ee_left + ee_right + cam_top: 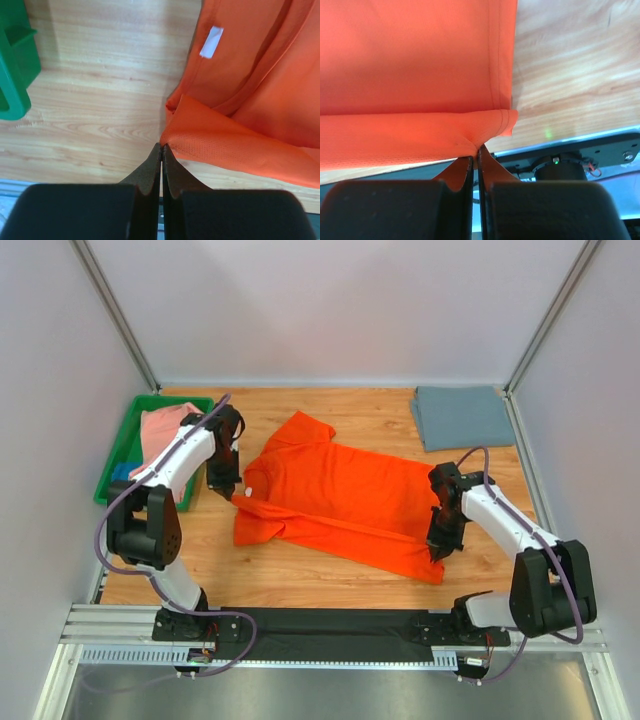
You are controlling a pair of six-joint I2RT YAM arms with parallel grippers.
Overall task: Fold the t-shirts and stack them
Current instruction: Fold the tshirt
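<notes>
Orange t-shirt [340, 495] spread flat mid-worktop [300, 585], left gripper [161, 146] clenched on a folded corner at its left edge, right gripper [475, 150] pinching its near-right hem corner, grey-blue t-shirt [460, 415] folded at the far right, pink t-shirt [165, 425] in the green tray [113, 455] far left.

Bright, even overhead light; faint soft shadows; wrist views sharp, near fingers [149, 175] slightly soft.
</notes>
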